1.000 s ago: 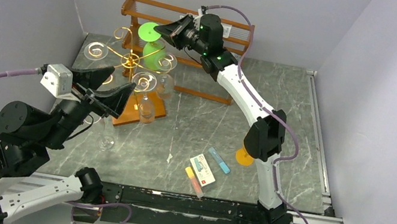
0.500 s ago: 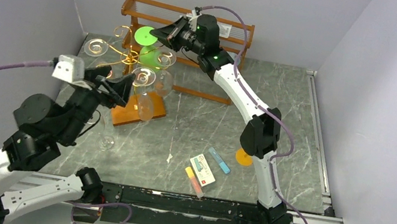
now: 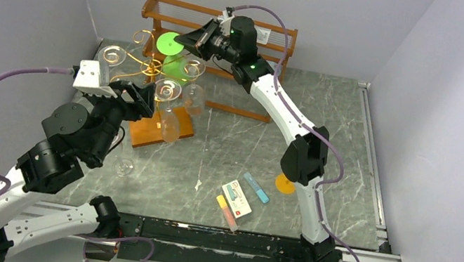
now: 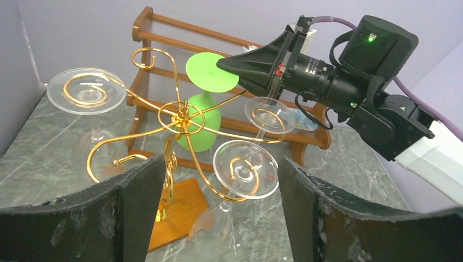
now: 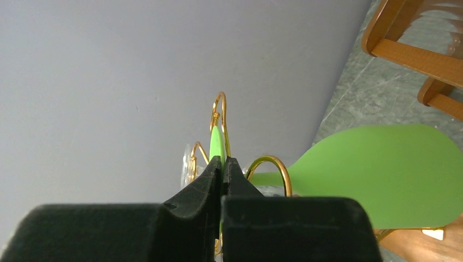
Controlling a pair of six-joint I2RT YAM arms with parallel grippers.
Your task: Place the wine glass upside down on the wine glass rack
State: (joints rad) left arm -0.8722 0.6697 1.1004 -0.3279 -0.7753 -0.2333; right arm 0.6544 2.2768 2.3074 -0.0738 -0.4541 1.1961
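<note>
- Top view: right gripper (image 3: 191,37) was clamped shut on the foot of the green glass (image 3: 170,42).
- Glass was upside down, foot up and bowl down, held up in the air at the back of the rack (image 3: 151,69), close to its centre post.
- Rack stood on its wooden base at the far left of the table (image 3: 327,140), just in front of the shelf (image 3: 165,4).
- Three clear glasses (image 3: 168,92) hung upside down from the gold arms; another clear one (image 3: 124,168) stood upright on the table near the left arm.
- Left gripper (image 3: 142,100) hovered near the front of the rack, jaws wide, nothing in them.
- A small white box, two tubes and an orange goblet were on the near right of the table.
- Left wrist view: left gripper (image 4: 219,164) was open and empty, facing the rack (image 4: 182,114).
- Right gripper (image 4: 221,63) pinched the rim of the foot; the green bowl (image 4: 199,128) hung just behind the post.
- Could not tell whether the stem sat inside a spiral arm.
- Right wrist view: right gripper (image 5: 221,164) was closed, with the thin green foot (image 5: 215,143) edge-on between the tips.
- Gold wire loops (image 5: 220,109) showed right behind the tips; shelf (image 5: 415,49) at top right.
</note>
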